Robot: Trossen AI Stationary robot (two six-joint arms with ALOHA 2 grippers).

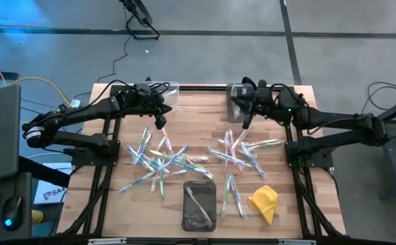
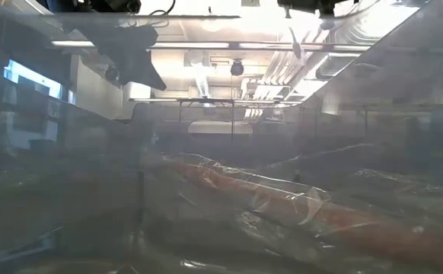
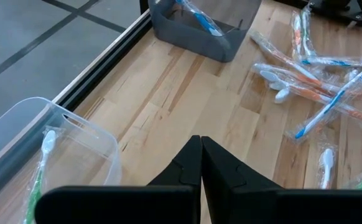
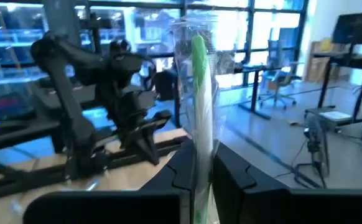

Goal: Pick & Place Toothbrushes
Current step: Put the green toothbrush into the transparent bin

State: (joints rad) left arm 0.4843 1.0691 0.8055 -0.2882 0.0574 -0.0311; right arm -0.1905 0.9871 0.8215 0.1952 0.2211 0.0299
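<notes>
- Near the far edge of the wooden table (image 1: 205,116), the right gripper (image 4: 201,171) has its two dark fingers pressed against a wrapped toothbrush with a green handle (image 4: 199,93), which stands upright between them in its clear sleeve.
- From above, that right gripper (image 1: 247,117) sits just in front of the grey bin (image 1: 237,102) at the table's far edge, with the held brush showing as a thin pale stick at its tip.
- The left gripper (image 3: 201,163) has its jaws fully closed, the two fingers meeting in a single seam with nothing between them.
- In the high view the left gripper (image 1: 160,116) is just beside the clear bin (image 1: 165,95) at the far left of the table; it touches no brush.
- The left wrist view shows the clear bin (image 3: 75,134) with a green-and-white toothbrush (image 3: 43,165) lying inside it.
- The rest of the toothbrushes (image 1: 162,158) lie scattered in two loose heaps across the middle of the table, all in clear wrappers, well apart from both grippers.
- A dark tray (image 1: 199,204) at the near edge holds one or two brushes, and a yellow cloth (image 1: 264,202) lies beside it to the right.
- The low view is fogged by clear plastic and shows neither gripper's jaws plainly.
</notes>
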